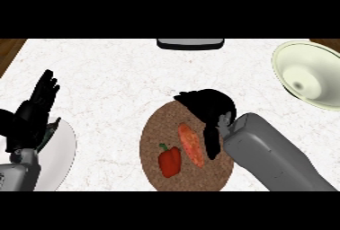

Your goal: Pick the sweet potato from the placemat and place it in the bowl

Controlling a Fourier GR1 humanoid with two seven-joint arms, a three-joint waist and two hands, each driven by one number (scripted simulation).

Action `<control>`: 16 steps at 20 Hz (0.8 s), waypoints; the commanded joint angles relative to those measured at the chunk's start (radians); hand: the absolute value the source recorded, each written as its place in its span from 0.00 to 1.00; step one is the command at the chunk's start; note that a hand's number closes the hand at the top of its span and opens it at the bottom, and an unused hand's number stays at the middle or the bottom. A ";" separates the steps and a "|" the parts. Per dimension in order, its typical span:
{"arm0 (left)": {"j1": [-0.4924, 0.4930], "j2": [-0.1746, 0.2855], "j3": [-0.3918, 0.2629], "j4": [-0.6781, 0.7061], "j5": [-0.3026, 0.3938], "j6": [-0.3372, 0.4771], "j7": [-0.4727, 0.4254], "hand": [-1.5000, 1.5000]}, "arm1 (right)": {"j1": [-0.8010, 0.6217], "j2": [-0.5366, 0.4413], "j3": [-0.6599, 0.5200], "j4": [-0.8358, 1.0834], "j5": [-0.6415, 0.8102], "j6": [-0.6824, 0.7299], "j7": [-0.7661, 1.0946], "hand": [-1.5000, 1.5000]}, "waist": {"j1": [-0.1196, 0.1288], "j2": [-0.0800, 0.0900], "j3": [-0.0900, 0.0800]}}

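Observation:
An orange sweet potato [192,144] lies on the round brown placemat [158,130], next to a red bell pepper [170,161]. My right hand [208,106] hovers over the placemat's upper right part, just above and right of the sweet potato, with its fingers curled downward and the thumb reaching down beside the potato; nothing is held. The pale green bowl [309,74] sits at the counter's far right, upright. My left hand [36,108] rests open at the left edge, fingers up.
A white plate [61,150] lies at the lower left, partly under my left forearm. A dark grey object [190,43] sits at the counter's back edge, centre. The white marble counter [113,76] spreads between placemat and bowl.

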 commanded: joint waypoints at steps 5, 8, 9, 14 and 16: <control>-0.007 -0.037 0.011 -0.006 -0.050 -0.005 0.019 0.50 | 0.089 0.076 -0.013 0.043 0.170 -0.019 -0.090 0.00 | -0.005 0.000 0.000; 0.039 -0.027 0.033 -0.049 -0.037 -0.038 0.008 0.50 | 0.183 0.098 0.002 -0.049 0.188 0.000 -0.036 0.00 | -0.006 -0.002 0.000; 0.005 -0.033 0.053 0.022 -0.030 -0.054 -0.023 0.50 | 0.126 0.109 -0.029 0.053 0.207 0.022 -0.095 0.00 | -0.005 0.000 0.000; -0.012 -0.013 0.095 -0.005 -0.018 -0.077 0.032 0.50 | 0.206 0.059 -0.052 -0.003 0.247 0.048 -0.142 0.00 | -0.007 -0.001 0.000; 0.021 -0.059 0.070 0.024 -0.061 -0.060 -0.037 0.50 | 0.226 0.143 -0.017 0.031 0.315 -0.004 -0.120 0.00 | -0.006 0.000 0.000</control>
